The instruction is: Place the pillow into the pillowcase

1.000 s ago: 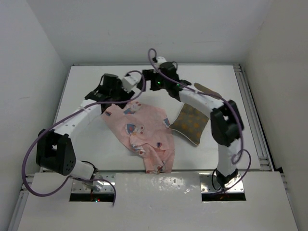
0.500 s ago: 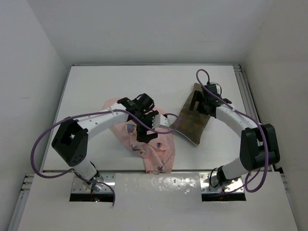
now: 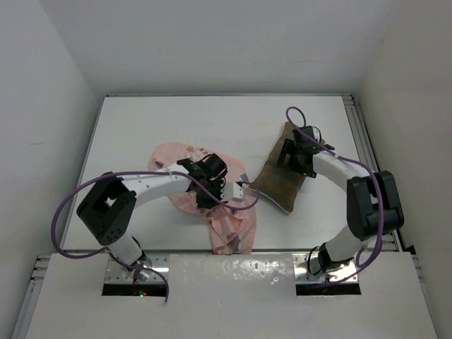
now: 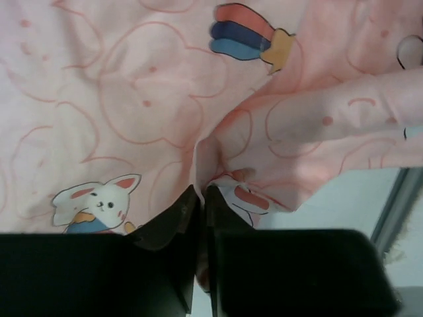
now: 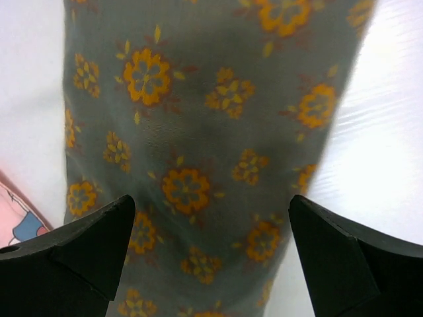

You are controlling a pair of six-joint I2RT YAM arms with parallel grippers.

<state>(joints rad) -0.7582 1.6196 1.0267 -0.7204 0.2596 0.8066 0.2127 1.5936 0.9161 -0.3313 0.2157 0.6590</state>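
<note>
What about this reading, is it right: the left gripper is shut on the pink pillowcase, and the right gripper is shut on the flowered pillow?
Not quite. The right gripper is open: the right wrist view shows it spread wide over the pillow, not clamped on it. The left gripper is shut on the pillowcase.

Top camera looks down on the table [image 3: 141,127] — wrist cameras sit close over pillowcase [image 4: 132,99] and pillow [image 5: 211,132].

Here's a robot lab test cell: a white table [image 3: 141,120] boxed in by bare white walls [image 3: 212,42], an aluminium rail [image 3: 361,138] down its right edge, purple cables [image 3: 58,212] looping above a metal mounting plate [image 3: 233,272] on the near edge.
</note>
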